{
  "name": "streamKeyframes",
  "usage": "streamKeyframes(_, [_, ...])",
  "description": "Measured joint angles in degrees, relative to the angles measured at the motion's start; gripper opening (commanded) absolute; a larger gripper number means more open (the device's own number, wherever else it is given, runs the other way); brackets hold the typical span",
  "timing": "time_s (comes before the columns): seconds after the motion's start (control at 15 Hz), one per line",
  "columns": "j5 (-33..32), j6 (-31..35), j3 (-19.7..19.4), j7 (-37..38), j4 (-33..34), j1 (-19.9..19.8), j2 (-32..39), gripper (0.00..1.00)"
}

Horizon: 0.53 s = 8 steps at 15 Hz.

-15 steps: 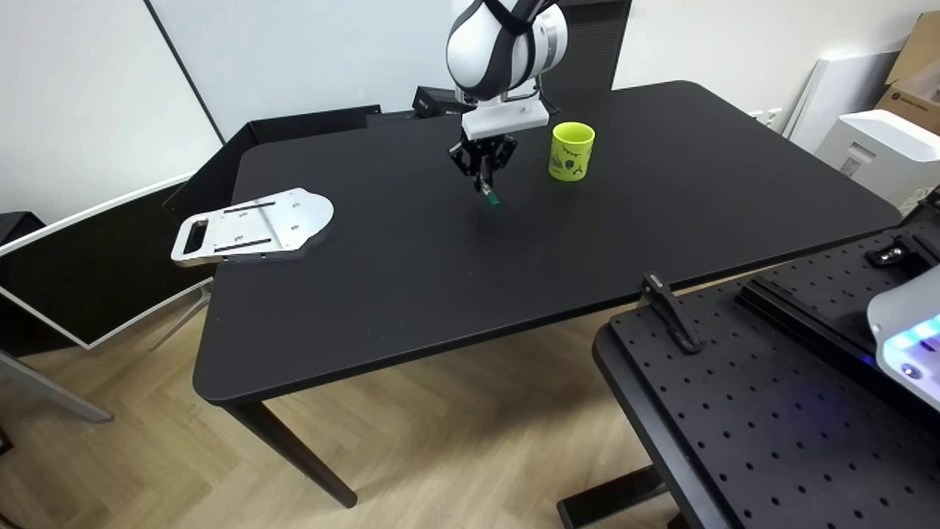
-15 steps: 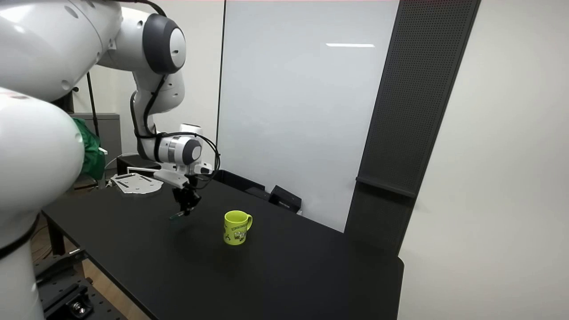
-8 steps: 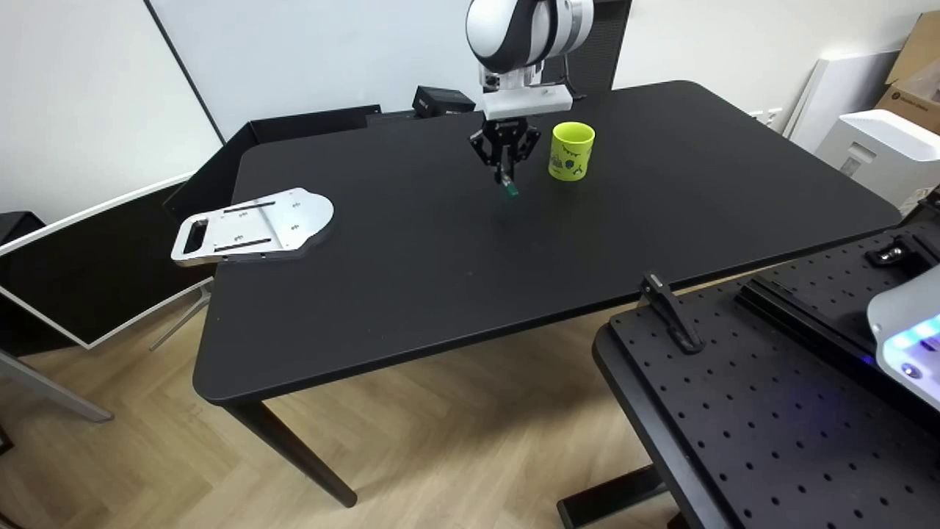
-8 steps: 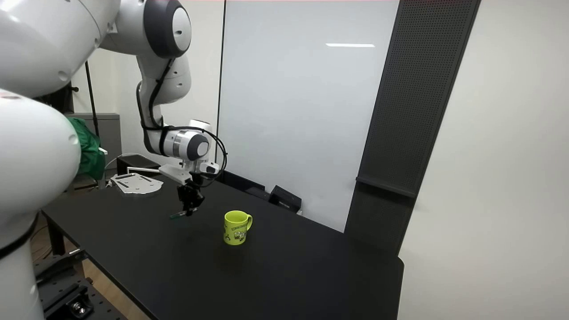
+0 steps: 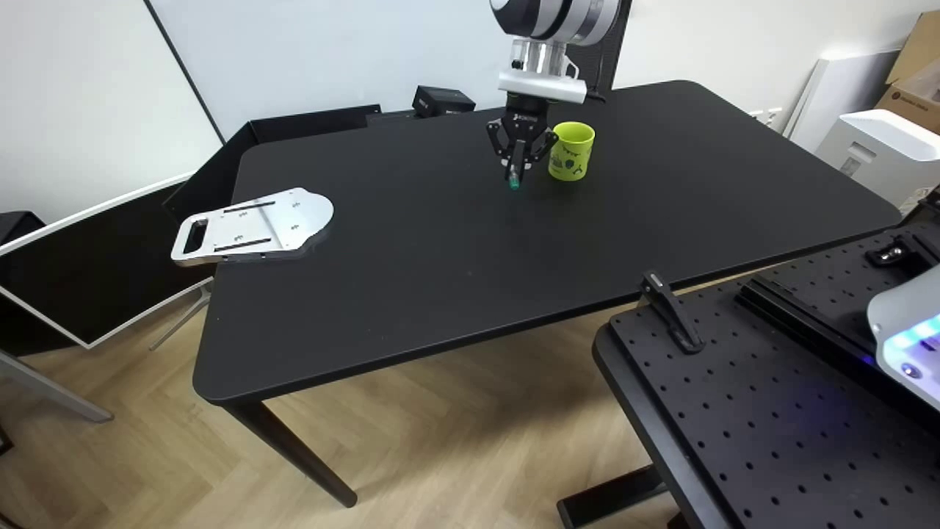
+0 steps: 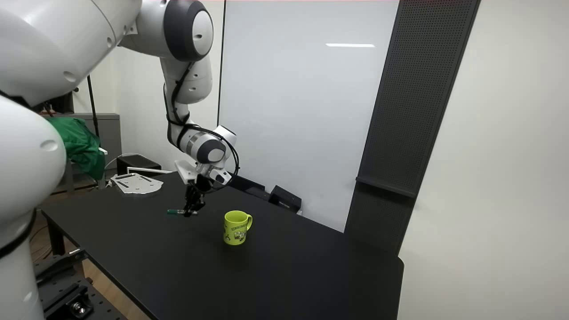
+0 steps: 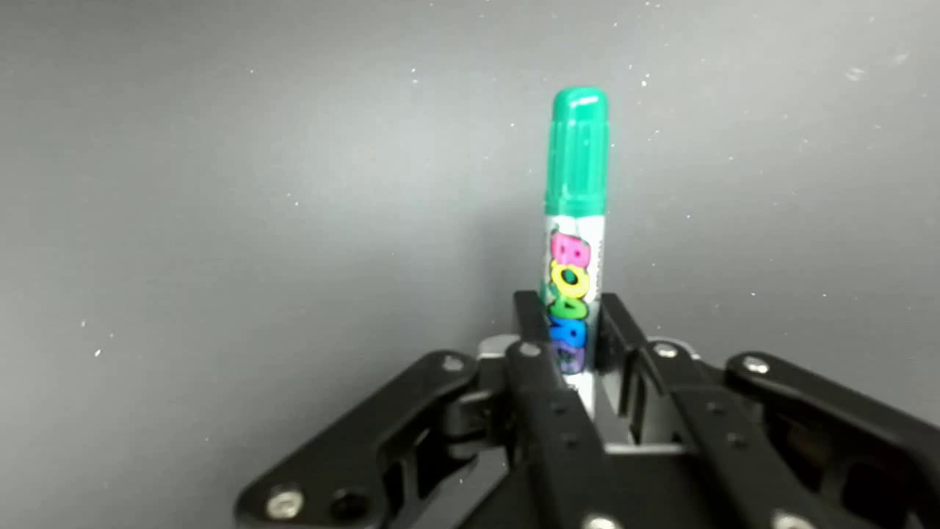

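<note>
Pinching white, green-capped plastic marker (image 7: 576, 229) btwn slim black fingers (image 7: 529, 316). Could tip nearby yellow-green cyl. mug (image 6: 235, 229) if swung sideways, or skew marker w/ any bump

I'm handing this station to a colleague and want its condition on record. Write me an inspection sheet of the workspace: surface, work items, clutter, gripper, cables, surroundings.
Surface: black table, pale-speckled in the wrist view
Work items: green-capped marker, cap on; lime-green mug, standing upright on the table
Clutter: slotted white plate, seeming to overhang the table's edge
Gripper: closed on the marker, whose capped end sticks out; apart from the mug
Cables: black cables run along the robot arm and bow out in a loop
Surroundings: white panel behind the table; perforated worktop and cardboard box nearby
</note>
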Motion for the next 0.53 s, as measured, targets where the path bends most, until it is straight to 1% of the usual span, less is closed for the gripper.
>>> streamKeyframes(0.27, [7.87, -2.33, 1.66, 0.08, 0.05, -4.11, 0.01, 0.05])
streamKeyframes(0.53, [14.05, -5.62, 2.85, -0.11, 0.4, -7.45, 0.01, 0.05])
